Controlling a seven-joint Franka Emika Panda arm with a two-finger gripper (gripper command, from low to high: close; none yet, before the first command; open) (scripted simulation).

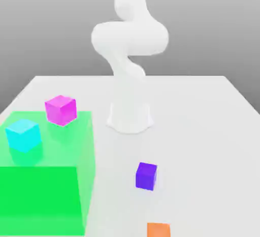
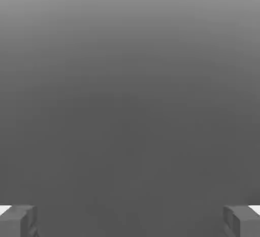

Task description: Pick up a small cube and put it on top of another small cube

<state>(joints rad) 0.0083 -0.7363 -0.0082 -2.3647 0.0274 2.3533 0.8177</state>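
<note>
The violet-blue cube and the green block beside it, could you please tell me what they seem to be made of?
The violet-blue cube looks like solid matte plastic: flat, even colour, no gloss. The green block looks like opaque, glossy plastic, since the cubes on it show faintly reflected in its top. Both are rendered, so this is a guess.

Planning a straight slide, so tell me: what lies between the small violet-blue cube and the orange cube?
Nothing: in the exterior view, only bare white tabletop separates the small violet-blue cube from the orange cube.
</note>
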